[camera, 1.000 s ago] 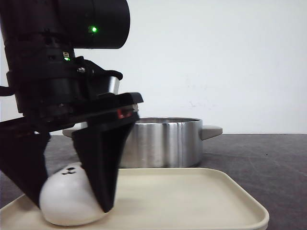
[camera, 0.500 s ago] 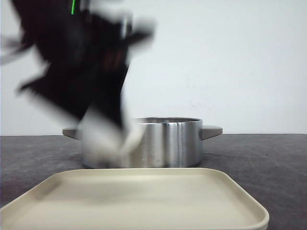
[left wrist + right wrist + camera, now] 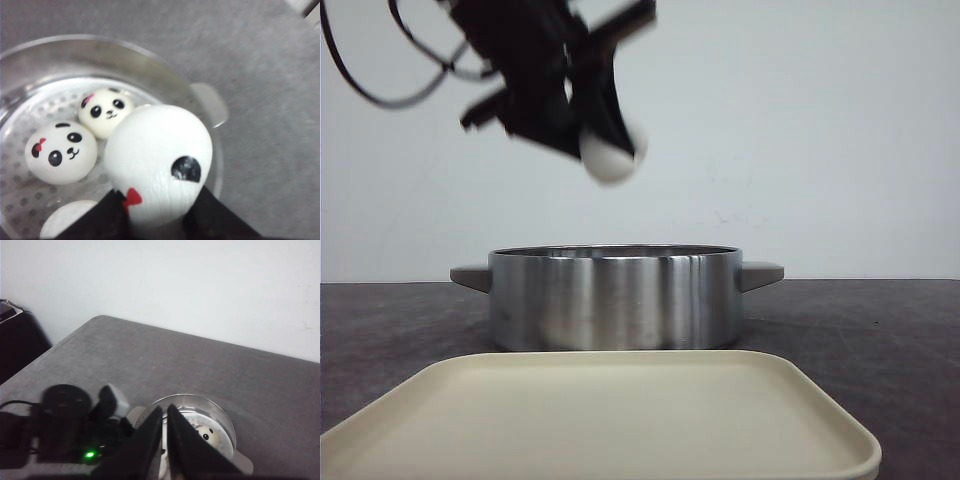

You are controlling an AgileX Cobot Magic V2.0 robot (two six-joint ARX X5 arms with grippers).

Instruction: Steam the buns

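Note:
My left gripper (image 3: 605, 135) is shut on a white panda bun (image 3: 610, 158) and holds it in the air above the steel pot (image 3: 615, 298). In the left wrist view the held bun (image 3: 160, 162) sits between the black fingers (image 3: 100, 220), over the pot's rim (image 3: 165, 70). Inside the pot lie two panda buns face up (image 3: 61, 152) (image 3: 106, 111), and a third white bun (image 3: 67, 217) shows partly. My right gripper (image 3: 165, 440) is shut and empty, high above the pot (image 3: 200, 415), where one bun (image 3: 210, 436) shows clearly and another partly.
A cream tray (image 3: 620, 415) lies bare at the front of the dark grey table (image 3: 860, 330). The pot has two grey side handles (image 3: 760, 273). A white wall stands behind.
My left gripper lifted the bun off the cream tray and carried it up and right, to above the pot. The tray now holds nothing.

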